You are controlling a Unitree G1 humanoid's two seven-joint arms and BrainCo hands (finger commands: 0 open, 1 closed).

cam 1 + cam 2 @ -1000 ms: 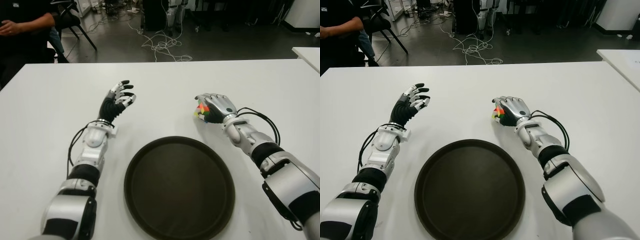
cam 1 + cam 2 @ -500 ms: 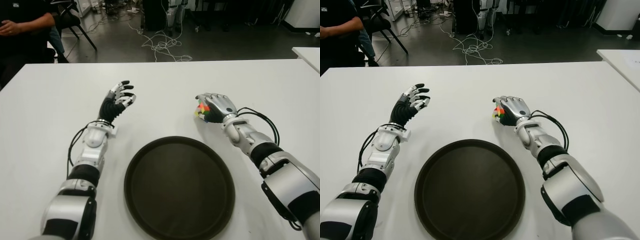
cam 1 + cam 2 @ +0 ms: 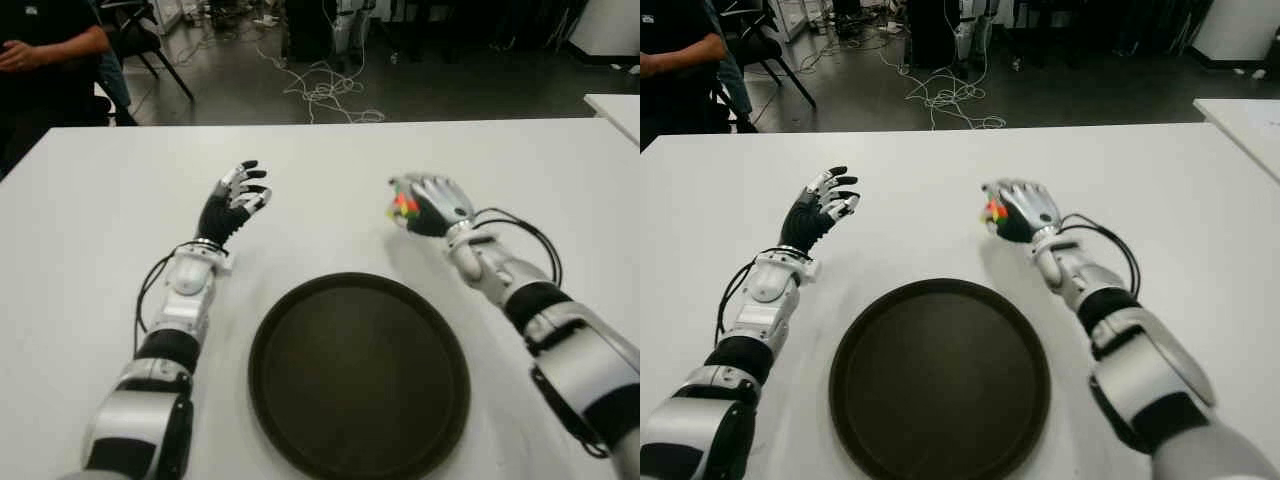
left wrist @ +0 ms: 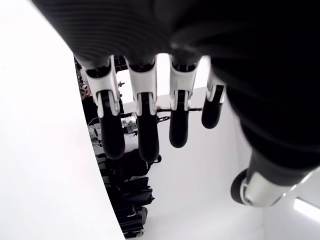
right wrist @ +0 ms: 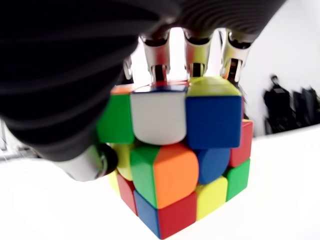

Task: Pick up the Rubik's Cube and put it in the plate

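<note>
My right hand [image 3: 425,204] is shut on the Rubik's Cube [image 3: 403,208], holding it just above the white table, beyond the far right rim of the dark round plate [image 3: 358,372]. Up close in the right wrist view, the fingers curl over the top of the multicoloured cube [image 5: 175,155] and its underside shows free of the table. My left hand [image 3: 236,199] hovers to the left of the plate with its fingers [image 4: 142,125] spread and nothing in them.
The white table [image 3: 90,220] stretches around the plate. A seated person [image 3: 45,60] is at the far left corner. Cables [image 3: 325,90] lie on the floor beyond the far edge. Another white table [image 3: 615,105] sits at the right.
My right hand has lifted slightly and moved away from me with the cube held in it. The left hand has stayed where it was.
</note>
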